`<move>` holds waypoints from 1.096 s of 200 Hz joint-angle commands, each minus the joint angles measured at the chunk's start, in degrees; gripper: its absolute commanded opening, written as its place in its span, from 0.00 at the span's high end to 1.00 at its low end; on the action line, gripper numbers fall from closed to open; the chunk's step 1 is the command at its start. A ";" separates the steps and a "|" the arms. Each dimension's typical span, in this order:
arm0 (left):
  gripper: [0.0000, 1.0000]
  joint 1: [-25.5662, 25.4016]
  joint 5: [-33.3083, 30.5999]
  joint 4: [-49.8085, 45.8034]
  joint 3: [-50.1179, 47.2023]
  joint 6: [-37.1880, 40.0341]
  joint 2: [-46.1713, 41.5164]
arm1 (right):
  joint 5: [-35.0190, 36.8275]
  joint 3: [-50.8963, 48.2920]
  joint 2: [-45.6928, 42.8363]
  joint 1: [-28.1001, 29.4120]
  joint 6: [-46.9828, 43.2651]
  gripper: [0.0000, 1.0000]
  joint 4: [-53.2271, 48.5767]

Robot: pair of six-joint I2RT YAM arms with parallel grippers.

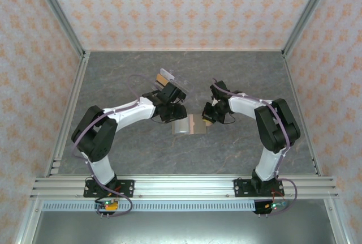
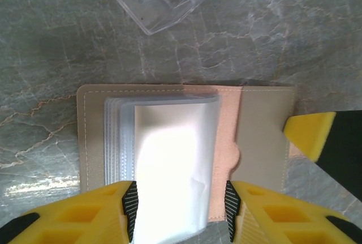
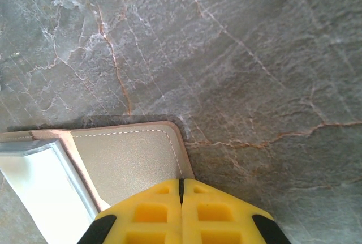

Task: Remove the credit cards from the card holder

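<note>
The card holder (image 1: 195,125) is a tan stitched folder lying open on the table, with a stack of clear sleeves (image 2: 116,136) inside. A pale glossy leaf (image 2: 169,170) lies on top; I cannot tell whether it is one of the credit cards or a sleeve. My left gripper (image 2: 180,204) is open, one pad on each side of that leaf, with the right pad clear of it. My right gripper (image 3: 181,184) is shut, and its tip holds the edge of the holder's right flap (image 3: 124,165) near the corner. That yellow tip (image 2: 310,133) also shows in the left wrist view.
A clear plastic stand (image 1: 167,77) with a tan rectangle in it sits just beyond the holder, close to my left wrist; its corner (image 2: 164,3) shows in the left wrist view. Grey marbled table (image 1: 249,80) stretches around, bounded by patterned walls and metal rails.
</note>
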 commanded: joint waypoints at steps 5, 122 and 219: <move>0.54 0.16 0.31 -1.18 0.28 0.24 1.91 | 2.61 0.66 2.33 0.34 -0.90 0.98 -1.45; 0.54 0.16 2.74 0.23 1.23 -1.39 5.78 | 2.60 0.26 3.14 0.54 -0.97 0.98 -0.89; 0.58 0.24 -3.31 -6.67 3.71 2.52 1.03 | 3.23 0.09 3.47 0.51 -1.11 0.99 -0.82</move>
